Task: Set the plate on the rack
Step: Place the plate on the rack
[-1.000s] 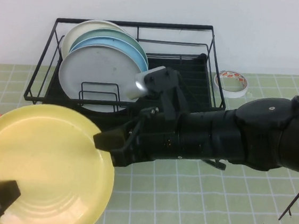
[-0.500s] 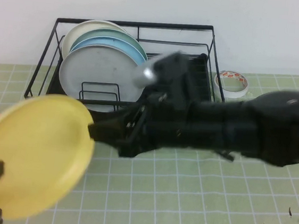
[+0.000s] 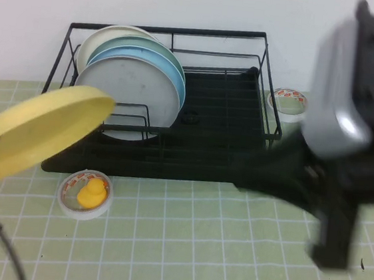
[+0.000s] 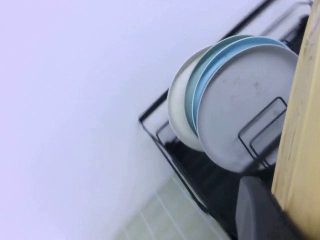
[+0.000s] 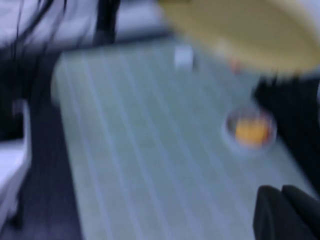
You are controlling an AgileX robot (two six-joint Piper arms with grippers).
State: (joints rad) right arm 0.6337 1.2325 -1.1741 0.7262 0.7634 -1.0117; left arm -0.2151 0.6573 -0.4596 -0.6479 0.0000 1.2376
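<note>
While the plate [image 3: 41,128] is held tilted by the left gripper [image 4: 265,210] before the rack [image 3: 222,127] | right gripper [image 5: 287,212] raised, fingers pressed together, nothing held.

Plate [image 3: 41,128] lifted and tilted edge-on, right gripper [image 5: 287,212] apparently swung away, duck [image 3: 92,192] uncovered.

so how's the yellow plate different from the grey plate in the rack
The yellow plate is held up tilted by the left gripper, off the rack's near left corner; the grey plate stands on edge in the rack.
The yellow plate is apart from other dishes; the grey plate fronts a stack with the blue plate.
Both are round and plain.
The right gripper, shut, is over the mat.
</note>
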